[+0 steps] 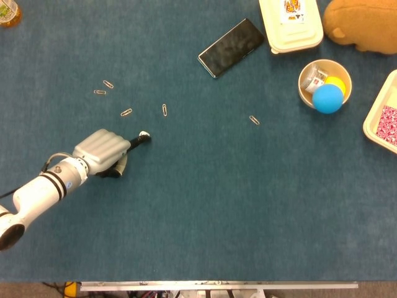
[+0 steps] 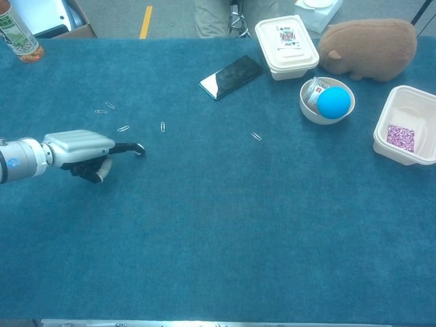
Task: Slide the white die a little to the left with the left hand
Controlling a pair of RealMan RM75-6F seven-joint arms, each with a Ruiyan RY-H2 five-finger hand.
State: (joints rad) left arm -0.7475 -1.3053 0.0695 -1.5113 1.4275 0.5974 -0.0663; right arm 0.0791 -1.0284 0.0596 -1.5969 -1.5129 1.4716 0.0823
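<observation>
The white die [image 1: 143, 133] lies on the blue table cloth, left of centre, small and partly covered. My left hand [image 1: 102, 149] reaches in from the lower left with most fingers curled in and one dark finger stretched out, its tip resting on the die. In the chest view the same left hand [image 2: 78, 148] shows at the left edge, and the outstretched fingertip hides the die almost wholly. My right hand appears in neither view.
Several paper clips [image 1: 126, 112] lie just beyond the hand, with one more [image 1: 254, 120] to the right. A black phone [image 1: 231, 47], a lidded box [image 1: 290, 25], a bowl with a blue ball [image 1: 327, 98], a plush toy [image 1: 363, 23] and a white tray [image 1: 384, 115] stand at the back right.
</observation>
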